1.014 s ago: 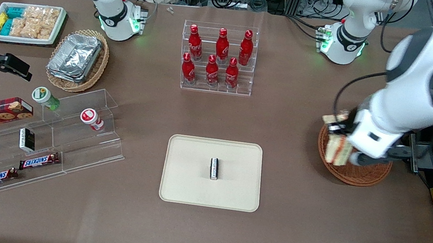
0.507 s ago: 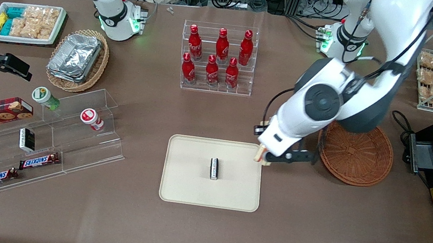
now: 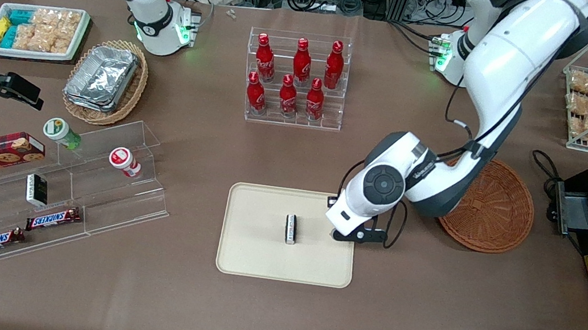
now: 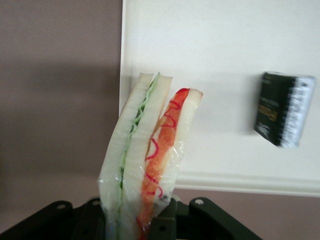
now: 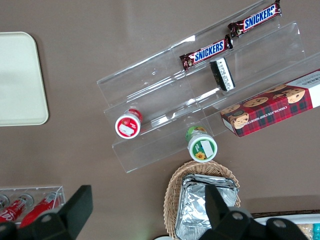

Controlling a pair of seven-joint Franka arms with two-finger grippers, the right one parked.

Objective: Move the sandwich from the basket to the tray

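**Sandwich over the tray's edge**

One sandwich [image 4: 147, 160], wrapped in clear film, pinched upright in the gripper [image 4: 142, 220], hanging over the rim of the tray [image 3: 253, 251]. From the front the arm hides the sandwich entirely. One small dark packet [image 3: 291, 228] lies mid-tray. Farther off, the basket [image 3: 499, 217] sits partly covered by the arm.

White arm w/ dark grey joints, black cable, black tool [image 4: 145, 220] w/ screws.
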